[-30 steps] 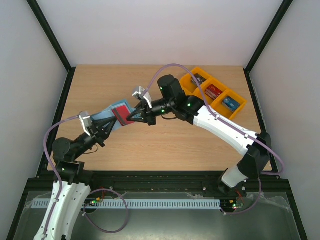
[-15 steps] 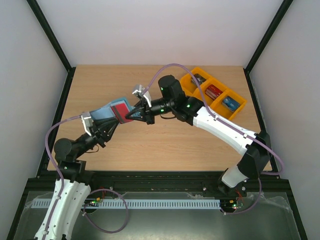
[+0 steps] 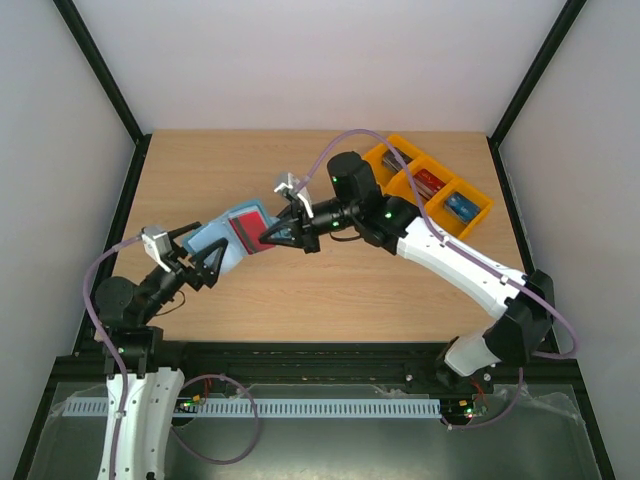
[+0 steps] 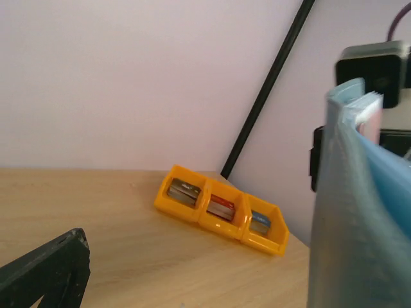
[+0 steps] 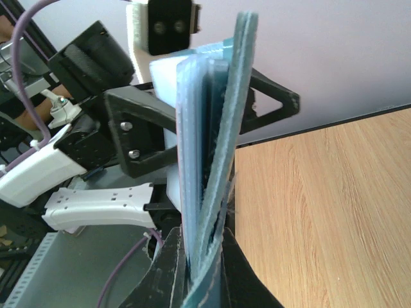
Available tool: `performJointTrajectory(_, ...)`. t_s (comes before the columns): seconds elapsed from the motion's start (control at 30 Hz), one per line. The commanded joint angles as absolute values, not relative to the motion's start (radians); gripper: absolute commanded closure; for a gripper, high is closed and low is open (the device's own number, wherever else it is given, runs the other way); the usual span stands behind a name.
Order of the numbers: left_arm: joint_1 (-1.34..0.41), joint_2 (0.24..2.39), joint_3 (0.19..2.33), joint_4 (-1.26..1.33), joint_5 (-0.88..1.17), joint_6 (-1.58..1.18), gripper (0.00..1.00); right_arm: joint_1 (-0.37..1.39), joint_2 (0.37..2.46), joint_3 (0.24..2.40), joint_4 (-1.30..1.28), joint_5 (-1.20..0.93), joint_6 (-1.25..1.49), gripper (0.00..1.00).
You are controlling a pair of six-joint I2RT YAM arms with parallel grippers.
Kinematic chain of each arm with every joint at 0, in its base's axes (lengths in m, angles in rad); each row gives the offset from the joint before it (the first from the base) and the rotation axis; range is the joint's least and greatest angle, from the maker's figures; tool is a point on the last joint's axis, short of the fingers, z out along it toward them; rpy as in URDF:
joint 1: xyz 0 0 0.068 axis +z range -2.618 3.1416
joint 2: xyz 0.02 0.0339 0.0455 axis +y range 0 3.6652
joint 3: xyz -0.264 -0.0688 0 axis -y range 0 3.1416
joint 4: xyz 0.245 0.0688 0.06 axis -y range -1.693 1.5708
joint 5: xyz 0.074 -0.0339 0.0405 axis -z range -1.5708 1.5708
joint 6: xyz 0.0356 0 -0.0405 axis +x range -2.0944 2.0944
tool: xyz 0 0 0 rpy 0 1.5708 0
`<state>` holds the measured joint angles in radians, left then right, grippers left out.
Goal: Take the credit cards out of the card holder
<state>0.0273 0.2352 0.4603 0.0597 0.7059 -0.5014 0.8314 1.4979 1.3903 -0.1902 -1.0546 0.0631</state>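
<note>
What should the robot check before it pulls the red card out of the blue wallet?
1. Left gripper grips the card holder: no, its fingers are open around the holder's left end.
2. Right gripper is shut: ok, it pinches the holder's leaves.
3. It pinches only the red card: cannot tell, the right wrist view shows only blue leaves.
4. Card is free of its pocket: cannot tell.
5. Way to the orange tray is open: ok, only bare table lies between.
</note>
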Motion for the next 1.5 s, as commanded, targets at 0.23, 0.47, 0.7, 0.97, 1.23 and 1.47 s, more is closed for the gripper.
performJointTrajectory(0.23, 0.033, 0.287, 0.369, 0.385, 0.973, -0.693, 0.01, 0.844, 1.449, 1.385, -0.115, -1.205, 0.063, 0.98)
performJointTrajectory(0.47, -0.059, 0.317, 0.371, 0.411, 0.992, -0.69, 0.76, 0.864, 1.499, 1.427, -0.106, -1.229, 0.071, 0.96)
performJointTrajectory(0.7, -0.061, 0.274, 0.403, 0.25, 0.912, -0.607, 0.98, 0.825, 1.463, 1.412, -0.125, -1.018, 0.065, 0.49)
performJointTrajectory(0.97, -0.06, 0.245, 0.406, 0.239, 0.89, -0.537, 0.98, 0.818, 1.489, 1.48, -0.196, -1.019, 0.027, 0.57)
performJointTrajectory(1.23, -0.058, 0.23, 0.412, 0.221, 0.9, -0.498, 0.98, 0.819, 1.505, 1.489, -0.233, -1.027, 0.035, 0.96)
performJointTrajectory(1.47, -0.058, 0.248, 0.391, 0.357, 0.926, -0.544, 0.98, 0.882, 1.562, 1.469, -0.178, -1.019, 0.085, 0.83)
